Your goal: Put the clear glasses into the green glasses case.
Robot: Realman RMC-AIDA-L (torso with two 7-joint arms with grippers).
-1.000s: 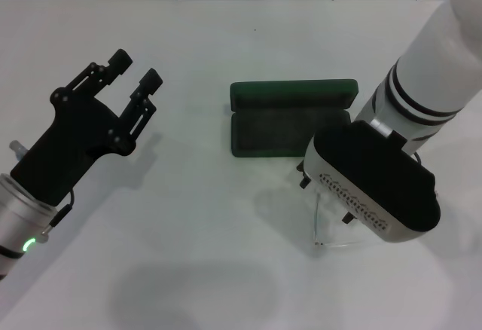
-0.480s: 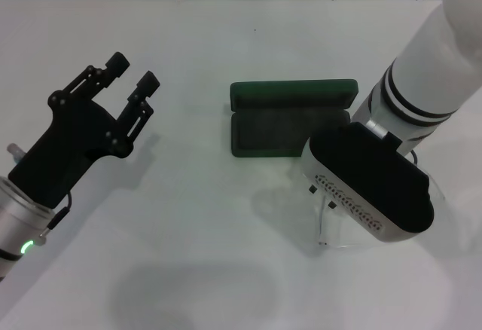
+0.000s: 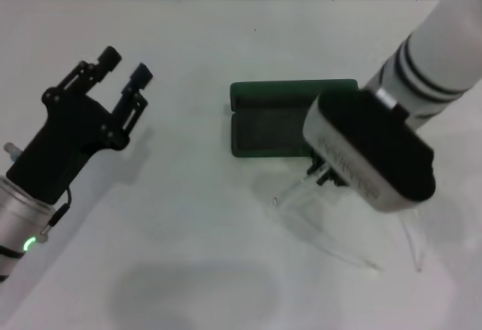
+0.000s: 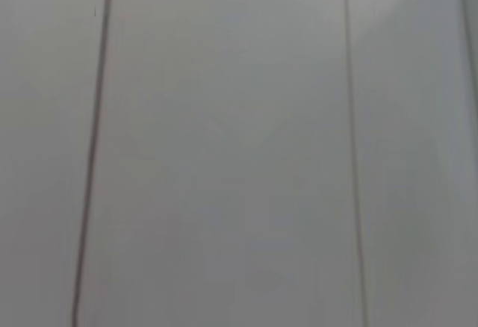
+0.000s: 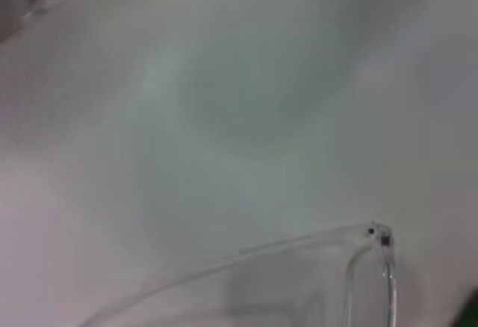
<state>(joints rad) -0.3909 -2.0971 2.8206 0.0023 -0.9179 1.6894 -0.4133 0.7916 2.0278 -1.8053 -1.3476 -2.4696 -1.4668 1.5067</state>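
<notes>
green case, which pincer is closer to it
Right. The right pincer is at the green case's near right corner, holding the glasses. The left pincer is well off to the case's left.

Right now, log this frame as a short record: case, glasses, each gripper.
case: open on the table, lid back, tray empty
glasses: outside the case, beside its front edge, in the right gripper
right gripper: holding the glasses, fingertips showing below the wrist
left gripper: open, off to the left, holding nothing
</notes>
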